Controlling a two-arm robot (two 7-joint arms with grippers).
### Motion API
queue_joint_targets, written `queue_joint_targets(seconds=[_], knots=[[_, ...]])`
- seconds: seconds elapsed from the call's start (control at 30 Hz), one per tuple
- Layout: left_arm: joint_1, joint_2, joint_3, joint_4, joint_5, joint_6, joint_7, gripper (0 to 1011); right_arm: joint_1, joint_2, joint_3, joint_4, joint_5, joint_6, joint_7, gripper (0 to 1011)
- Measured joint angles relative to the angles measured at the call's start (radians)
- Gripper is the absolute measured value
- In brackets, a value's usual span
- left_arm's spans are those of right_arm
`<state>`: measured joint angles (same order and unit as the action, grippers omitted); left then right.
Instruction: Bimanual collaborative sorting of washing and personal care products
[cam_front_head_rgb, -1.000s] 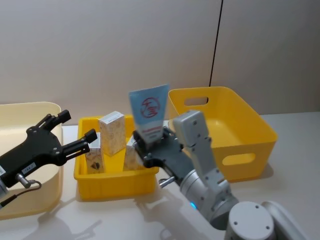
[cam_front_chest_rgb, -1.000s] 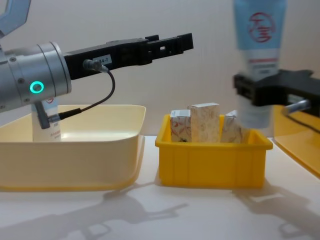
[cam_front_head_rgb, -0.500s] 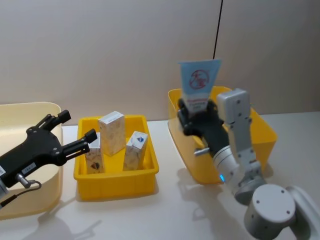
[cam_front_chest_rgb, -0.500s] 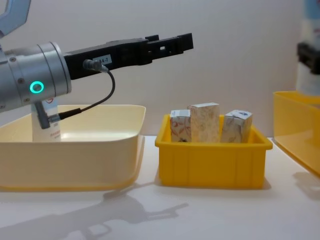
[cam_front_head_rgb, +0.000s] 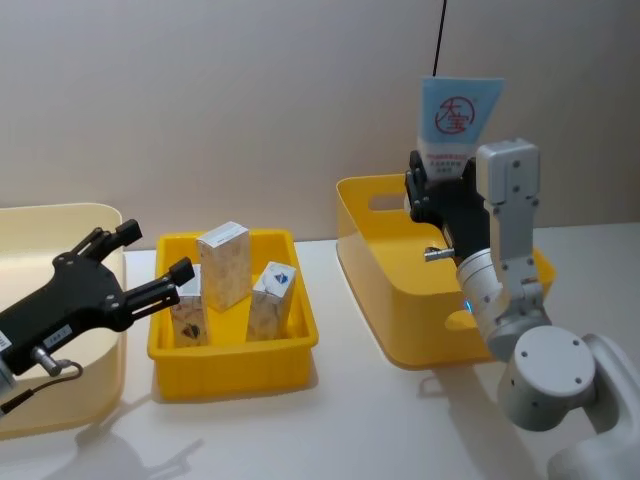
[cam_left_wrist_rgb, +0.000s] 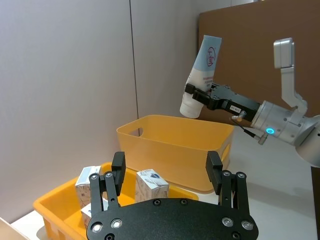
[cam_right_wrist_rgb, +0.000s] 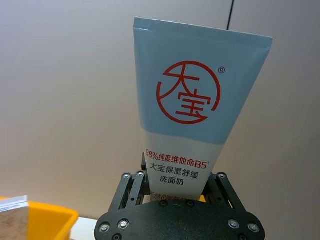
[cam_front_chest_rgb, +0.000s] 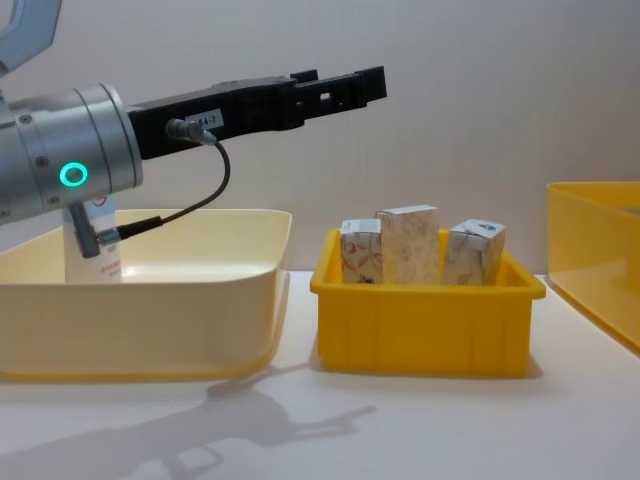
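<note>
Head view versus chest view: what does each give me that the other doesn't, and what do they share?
Head view: the right end effector shut on the light-blue tube, held cap-down above the large yellow bin. Chest view: a pale container with red print standing in the cream bin, partly behind the left arm. Shared: the open left end effector raised beside the small yellow bin, which holds three patterned boxes, plus part of both larger bins.
</note>
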<state>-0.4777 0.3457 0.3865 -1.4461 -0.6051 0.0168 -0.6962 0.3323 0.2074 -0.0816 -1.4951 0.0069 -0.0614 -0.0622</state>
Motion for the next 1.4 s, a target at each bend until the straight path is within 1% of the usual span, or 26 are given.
queue_joint_targets(seconds=[0.1,0.23,0.3,0.43,0.53,0.57,0.63,0.87,1.07,1.4], knots=[[0.0,0.0,0.0,0.0,0.0,0.0,0.0,1000,0.015,-0.004,0.008,0.018,-0.008,0.004,-0.011,455],[0.0,0.0,0.0,0.0,0.0,0.0,0.0,1000,0.029,-0.008,0.016,0.034,-0.019,0.026,-0.023,455],[0.0,0.0,0.0,0.0,0.0,0.0,0.0,1000,0.036,-0.01,0.02,0.04,-0.029,0.052,-0.032,455],[0.0,0.0,0.0,0.0,0.0,0.0,0.0,1000,0.04,-0.012,0.023,0.043,-0.04,0.08,-0.039,455],[0.0,0.0,0.0,0.0,0.0,0.0,0.0,1000,0.042,-0.012,0.023,0.043,-0.056,0.117,-0.047,455],[0.0,0.0,0.0,0.0,0.0,0.0,0.0,1000,0.042,-0.012,0.023,0.043,-0.056,0.117,-0.047,455],[0.0,0.0,0.0,0.0,0.0,0.0,0.0,1000,0.042,-0.013,0.022,0.041,-0.07,0.147,-0.054,455],[0.0,0.0,0.0,0.0,0.0,0.0,0.0,1000,0.04,-0.017,0.02,0.039,-0.097,0.201,-0.069,455],[0.0,0.0,0.0,0.0,0.0,0.0,0.0,1000,0.036,-0.025,0.021,0.043,-0.114,0.235,-0.083,455],[0.0,0.0,0.0,0.0,0.0,0.0,0.0,1000,0.031,-0.044,0.027,0.06,-0.131,0.266,-0.103,455]])
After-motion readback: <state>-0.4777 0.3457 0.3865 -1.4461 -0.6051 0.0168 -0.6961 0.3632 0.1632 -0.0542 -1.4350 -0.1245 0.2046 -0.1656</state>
